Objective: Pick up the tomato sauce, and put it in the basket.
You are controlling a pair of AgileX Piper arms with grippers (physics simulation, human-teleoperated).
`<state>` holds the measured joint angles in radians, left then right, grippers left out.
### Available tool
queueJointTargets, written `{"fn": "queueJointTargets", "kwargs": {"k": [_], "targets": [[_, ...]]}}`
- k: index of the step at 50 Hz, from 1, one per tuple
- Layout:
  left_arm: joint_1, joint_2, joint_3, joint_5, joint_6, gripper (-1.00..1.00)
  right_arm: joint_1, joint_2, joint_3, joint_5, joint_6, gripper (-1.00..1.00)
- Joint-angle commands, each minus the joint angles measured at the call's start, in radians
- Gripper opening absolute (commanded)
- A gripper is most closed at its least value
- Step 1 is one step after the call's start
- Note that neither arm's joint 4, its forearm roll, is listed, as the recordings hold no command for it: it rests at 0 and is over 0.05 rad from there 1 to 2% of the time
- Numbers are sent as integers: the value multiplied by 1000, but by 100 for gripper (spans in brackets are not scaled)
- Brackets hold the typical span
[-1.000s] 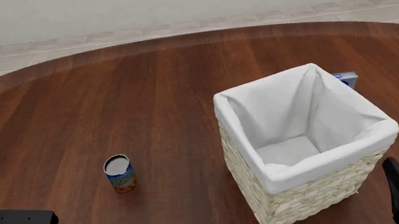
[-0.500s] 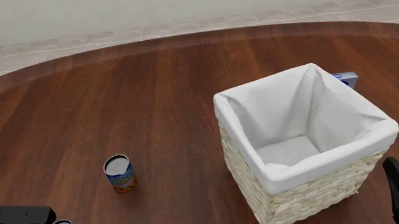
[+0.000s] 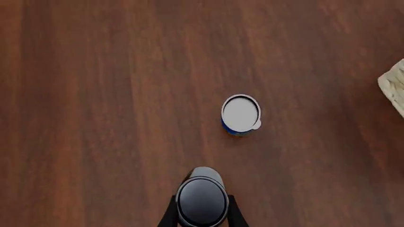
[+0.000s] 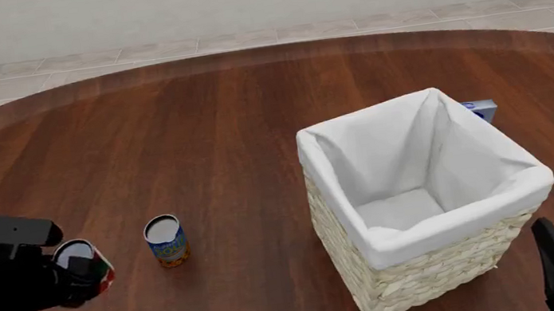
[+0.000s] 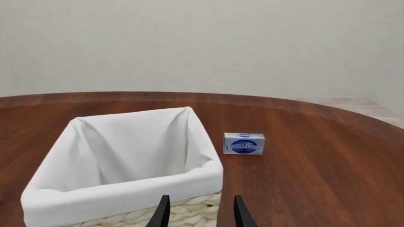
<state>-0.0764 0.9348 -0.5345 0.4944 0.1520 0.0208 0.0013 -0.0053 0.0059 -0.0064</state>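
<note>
Tomato sauce (image 4: 85, 263): small rigid can, likely light, smooth-sided; best gripped across its body. Held clamped in left pincer (image 4: 76, 272), raised at the tabletop's (image 4: 218, 115) near left.
Blue-and-orange can (image 4: 166, 241): just beside, on the route.
Basket (image 4: 436, 263): right, tall-walled.
Right pincer (image 5: 200, 210): open, empty.

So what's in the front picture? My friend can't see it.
The left pincer holds the tomato sauce above a brown table, beside a blue-and-orange can. A tall basket with white lining stands to the right.
</note>
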Motion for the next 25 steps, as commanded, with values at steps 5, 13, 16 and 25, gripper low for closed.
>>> {"fn": "queueJointTargets", "kwargs": {"k": [5, 13, 16, 25], "targets": [[-54, 43, -193, 58, 37, -100, -4, 0, 1, -1, -5, 100], [-115, 75, -256, 58, 32, -100, -2, 0, 1, -1, -5, 100], [-143, 94, -293, 55, 33, -100, -1, 0, 1, -1, -4, 100], [-257, 176, -401, 24, 18, -100, -2, 0, 0, -1, -2, 100]]}}
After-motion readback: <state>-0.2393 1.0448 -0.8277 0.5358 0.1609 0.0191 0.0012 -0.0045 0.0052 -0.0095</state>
